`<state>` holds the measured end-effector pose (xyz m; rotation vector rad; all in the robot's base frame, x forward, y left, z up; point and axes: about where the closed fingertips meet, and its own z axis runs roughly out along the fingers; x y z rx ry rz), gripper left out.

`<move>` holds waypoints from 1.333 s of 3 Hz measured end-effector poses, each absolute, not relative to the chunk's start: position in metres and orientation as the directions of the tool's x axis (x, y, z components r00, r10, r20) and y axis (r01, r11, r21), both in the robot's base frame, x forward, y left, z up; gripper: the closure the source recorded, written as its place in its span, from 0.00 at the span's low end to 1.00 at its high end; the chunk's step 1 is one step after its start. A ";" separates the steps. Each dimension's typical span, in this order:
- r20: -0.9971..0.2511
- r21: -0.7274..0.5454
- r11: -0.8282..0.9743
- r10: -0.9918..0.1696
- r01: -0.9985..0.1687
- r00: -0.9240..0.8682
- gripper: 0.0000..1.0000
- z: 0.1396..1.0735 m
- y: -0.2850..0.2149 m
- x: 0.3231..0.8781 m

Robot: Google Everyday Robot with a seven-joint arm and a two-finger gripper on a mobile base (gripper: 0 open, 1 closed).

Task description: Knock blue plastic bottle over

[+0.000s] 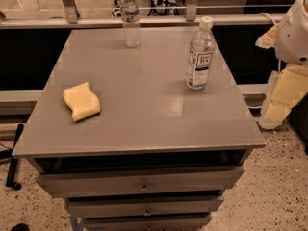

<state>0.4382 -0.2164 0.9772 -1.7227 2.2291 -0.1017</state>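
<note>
The blue plastic bottle [200, 54] stands upright on the right side of the grey cabinet top [144, 90]. It is clear and bluish, with a white cap and a large white label with dark print. My gripper [281, 97] hangs off the right edge of the cabinet, below a white arm segment [294, 30]. It is to the right of the bottle, near the height of its top, and well apart from it. Its yellowish parts are partly cut off by the frame edge.
A slimmer clear ribbed bottle [130, 18] stands upright near the back edge. A yellow sponge [81, 101] lies on the left side. The cabinet has drawers [144, 184] below, the top one slightly open. A rail and window run behind.
</note>
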 end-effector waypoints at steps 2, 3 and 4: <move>-0.237 -0.266 0.279 -0.947 -0.923 -0.218 0.00 0.975 -0.217 0.442; -0.372 -0.268 0.337 -0.901 -0.903 -0.225 0.00 0.942 -0.223 0.468; -0.496 -0.298 0.401 -0.841 -0.866 -0.218 0.00 0.922 -0.226 0.507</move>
